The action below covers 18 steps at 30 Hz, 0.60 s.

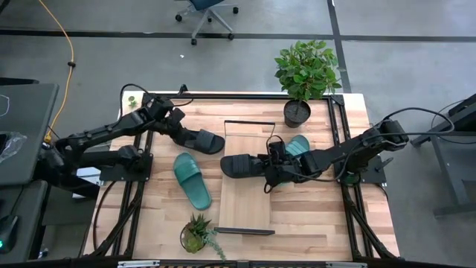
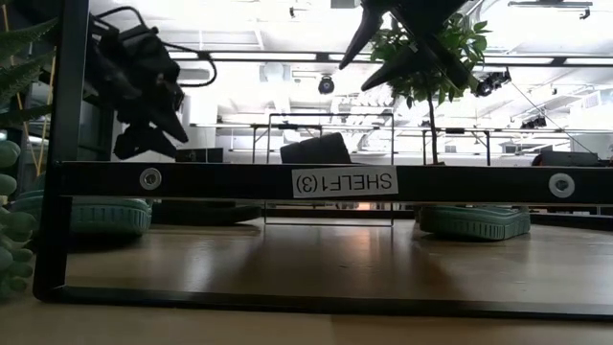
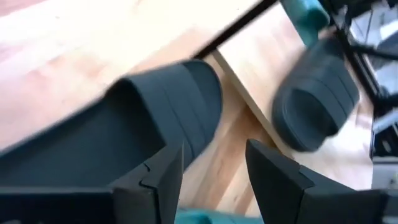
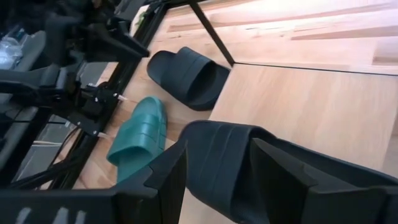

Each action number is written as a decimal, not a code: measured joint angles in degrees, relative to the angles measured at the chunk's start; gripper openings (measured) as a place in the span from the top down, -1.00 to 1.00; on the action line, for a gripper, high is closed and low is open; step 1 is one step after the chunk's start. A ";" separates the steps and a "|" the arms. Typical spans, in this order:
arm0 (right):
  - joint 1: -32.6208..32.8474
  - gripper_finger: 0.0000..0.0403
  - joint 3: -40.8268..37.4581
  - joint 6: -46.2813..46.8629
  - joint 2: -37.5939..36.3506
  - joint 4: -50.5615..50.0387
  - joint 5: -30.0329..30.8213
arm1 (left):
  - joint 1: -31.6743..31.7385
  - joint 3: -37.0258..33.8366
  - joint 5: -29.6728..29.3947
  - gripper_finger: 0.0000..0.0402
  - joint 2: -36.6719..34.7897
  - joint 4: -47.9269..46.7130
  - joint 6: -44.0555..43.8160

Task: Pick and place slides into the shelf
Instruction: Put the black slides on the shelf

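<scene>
Fingers of the right gripper [image 4: 217, 177] are spread apart over a black slide [image 1: 239, 165], one finger [image 4: 168, 177] at its edge and the other over its ribbed strap; whether they touch it cannot be told. That slide lies on the shelf [image 1: 249, 208], at its left edge. The left gripper [image 3: 208, 180] stands with its fingers [image 3: 165, 177] parted and nothing between them, just behind the second black slide [image 1: 202, 141], which lies on the tabletop [image 1: 149, 223] just left of the shelf's black rail. One teal slide [image 1: 193, 180] lies on the table left of the shelf, near the left arm's base. The other teal slide [image 1: 299, 144] sits at the shelf's right edge, partly hidden by the right arm. A potted plant [image 1: 305, 74] stands beyond the shelf's far right corner, and a small succulent [image 1: 198, 233] near its front left corner.
</scene>
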 joint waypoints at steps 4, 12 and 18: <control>0.00 0.18 0.00 -0.58 0.00 0.16 -0.04 | 0.90 -1.31 0.08 0.19 1.91 0.80 -1.52; 0.00 0.18 0.00 -0.98 0.00 0.29 -0.30 | 0.87 -1.38 -0.11 0.19 7.98 4.33 -1.10; 0.11 0.18 0.02 -0.88 0.00 0.62 -0.46 | 0.87 -1.38 -0.06 0.19 12.20 6.53 -1.10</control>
